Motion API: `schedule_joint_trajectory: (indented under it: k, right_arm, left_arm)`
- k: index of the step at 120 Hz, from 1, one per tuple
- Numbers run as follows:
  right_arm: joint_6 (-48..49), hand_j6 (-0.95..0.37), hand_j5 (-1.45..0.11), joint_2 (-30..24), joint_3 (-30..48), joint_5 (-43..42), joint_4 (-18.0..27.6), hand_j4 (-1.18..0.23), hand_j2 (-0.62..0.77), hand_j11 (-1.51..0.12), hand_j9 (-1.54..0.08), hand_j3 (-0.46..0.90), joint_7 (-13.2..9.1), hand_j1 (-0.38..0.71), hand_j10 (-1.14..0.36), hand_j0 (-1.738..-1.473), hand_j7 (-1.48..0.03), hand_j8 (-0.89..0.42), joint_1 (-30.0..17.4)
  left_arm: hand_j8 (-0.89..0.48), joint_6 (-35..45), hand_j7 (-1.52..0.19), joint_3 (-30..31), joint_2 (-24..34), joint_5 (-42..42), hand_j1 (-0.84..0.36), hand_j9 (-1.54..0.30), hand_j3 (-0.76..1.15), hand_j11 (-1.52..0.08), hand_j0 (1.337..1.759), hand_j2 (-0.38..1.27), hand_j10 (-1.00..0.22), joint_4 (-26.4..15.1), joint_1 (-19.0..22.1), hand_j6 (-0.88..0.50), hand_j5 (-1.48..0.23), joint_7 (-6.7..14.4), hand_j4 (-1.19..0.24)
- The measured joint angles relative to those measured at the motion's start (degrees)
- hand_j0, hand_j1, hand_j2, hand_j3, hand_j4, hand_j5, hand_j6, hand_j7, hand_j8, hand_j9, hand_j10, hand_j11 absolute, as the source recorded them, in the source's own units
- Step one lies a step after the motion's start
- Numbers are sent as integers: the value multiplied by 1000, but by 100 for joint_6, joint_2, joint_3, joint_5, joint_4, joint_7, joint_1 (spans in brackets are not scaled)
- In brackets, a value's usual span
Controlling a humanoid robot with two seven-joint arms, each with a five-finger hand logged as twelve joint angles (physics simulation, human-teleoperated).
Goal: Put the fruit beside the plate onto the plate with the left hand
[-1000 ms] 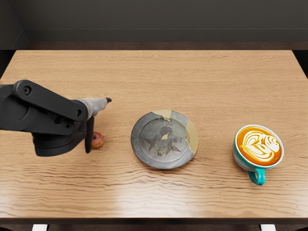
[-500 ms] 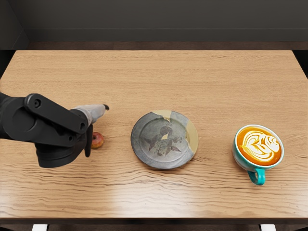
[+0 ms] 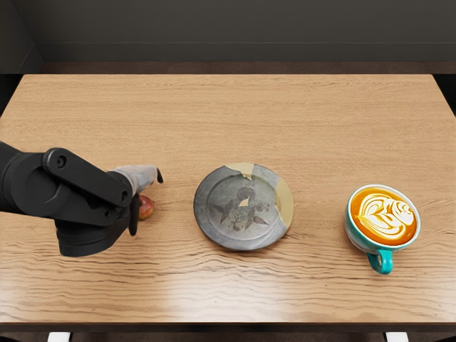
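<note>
Found the left hand (image 3: 136,187) low over the desk (image 3: 228,114), with its arm entering from the left edge. Found it right up against the fruit (image 3: 147,207), covering the fruit's left side. Could not tell whether the hand had closed on the fruit or merely sat around it, owing to the arm hiding the contact. Saw only the right part of the fruit: small, round, reddish-orange, apparently resting on the desk. Placed it near the plate (image 3: 242,214), on the plate's left, apart from the rim with bare wood between. Found the plate bare. Noted a cup (image 3: 382,261) of coffee well to the right of the plate, clear of any likely path. Saw no right hand.

Judged the step in hand to be the grasp, with the lift not yet begun and the carry and release undone. Judged the next move to call first for a secure hold, the fruit being small and round enough to roll or squirt sideways if squeezed off-centre. Expected after that a straight lift just clear of the rim and a short carry rightward. Expected last a low release near the middle of the plate, to keep the fruit from rolling off so shallow a surface.
</note>
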Motion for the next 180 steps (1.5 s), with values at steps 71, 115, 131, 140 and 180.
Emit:
schedule_joint_trajectory:
  k: [71,115,131,140,180]
  right_arm:
    - [0,-15,-20,0,0,0,0,-15,-3,-20,-20,0,-2,-331,-15,-1658,-20,-15,1]
    - [0,-15,-20,0,0,0,-1,-15,-3,-20,-20,0,0,-331,-15,-1658,-20,-15,1]
    - [0,-15,-20,0,0,0,-1,-15,-3,-20,-20,0,-1,-331,-15,-1658,-20,-15,1]
    - [0,-15,-20,0,0,0,0,-15,-3,-20,-20,0,-1,-331,-15,-1658,-20,-15,1]
    - [0,-15,-20,0,0,0,-1,-15,-3,-20,-20,0,-2,-331,-15,-1658,-20,-15,0]
  left_arm:
    - [-263,0,-341,73,10,10,34,-341,0,-341,1658,53,-263,90,40,-263,-342,23,-263]
    - [-250,0,-325,106,-132,-45,49,-325,0,-325,1658,50,-250,284,106,-250,-325,23,-250]
    - [-298,0,-386,125,-132,-46,-7,-386,0,-386,1658,60,-297,283,97,-298,-386,18,-297]
    - [-326,0,-424,138,-132,-44,-42,-423,0,-423,1658,66,-326,282,102,-326,-424,17,-326]
    - [-402,0,-523,139,-147,-43,-133,-523,0,-523,1658,81,-402,282,102,-402,-523,15,-402]
